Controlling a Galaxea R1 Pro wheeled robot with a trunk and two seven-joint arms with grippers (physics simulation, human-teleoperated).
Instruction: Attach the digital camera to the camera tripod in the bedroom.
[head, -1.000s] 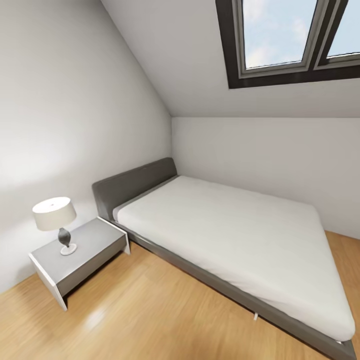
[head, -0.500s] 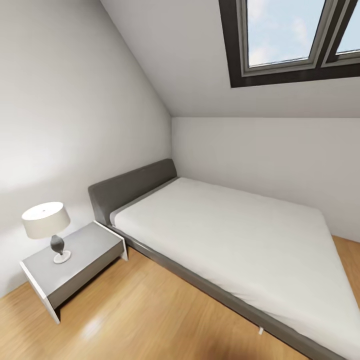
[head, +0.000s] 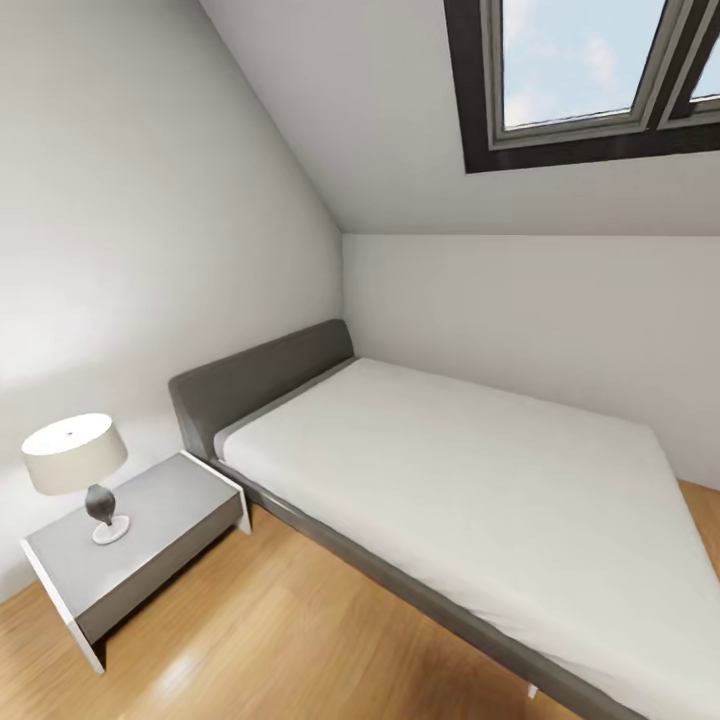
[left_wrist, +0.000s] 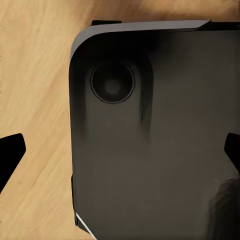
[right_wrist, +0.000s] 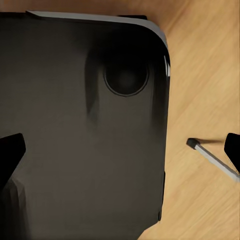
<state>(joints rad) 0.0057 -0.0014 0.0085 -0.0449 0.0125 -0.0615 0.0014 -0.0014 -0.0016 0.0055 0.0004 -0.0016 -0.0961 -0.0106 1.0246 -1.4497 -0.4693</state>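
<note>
A white-walled bedroom (head: 200, 200) under a sloped ceiling spreads before the head camera, a dark-framed skylight (head: 590, 85) set in the slope and showing blue sky. A grey bed (head: 260, 375) with a white mattress (head: 470, 480) runs from its headboard against the left wall out toward the lower right, standing on a light wood floor (head: 280, 640). Beside the headboard stands a grey nightstand (head: 150, 540), and a lamp (head: 78, 465) with a cream shade sits upright on its surface near the outer corner.

In the left wrist view, the robot's dark base (left_wrist: 160, 140), with a round recess near one rounded corner, lies over the wood floor below the left gripper (left_wrist: 122, 150). Its two black fingers (left_wrist: 10, 155) reach in from opposite edges of the picture, wide apart and holding nothing.

In the right wrist view, the same dark body (right_wrist: 80, 130) sits below the right gripper (right_wrist: 122, 150), whose fingers (right_wrist: 11, 150) are likewise spread wide and empty. Beside the base, a slim silver leg with a black foot, part of the camera tripod (right_wrist: 210, 155), lies slantwise across the floor, its foot pointing toward the base and its length running off toward the far fingertip. It is just apart from the base and passes close under that fingertip, touched by neither finger.
</note>
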